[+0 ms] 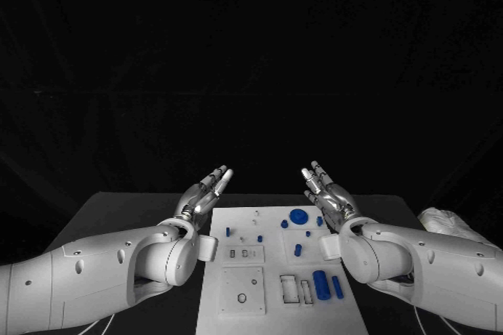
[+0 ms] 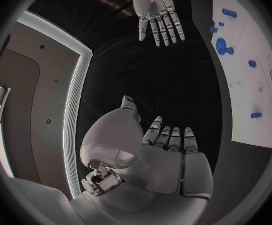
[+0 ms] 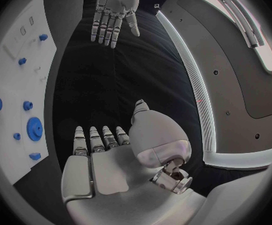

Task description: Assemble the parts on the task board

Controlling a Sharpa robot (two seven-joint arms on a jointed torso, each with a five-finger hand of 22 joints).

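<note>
Left hand [image 1: 206, 192] and right hand [image 1: 327, 192], empty with fingers spread, flank the task board [image 1: 239, 285], apparently poised before gripping blue parts [image 1: 320, 285].

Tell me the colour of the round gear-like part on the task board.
Blue. The round gear-like part on the white task board shows best in the right wrist view.
</note>
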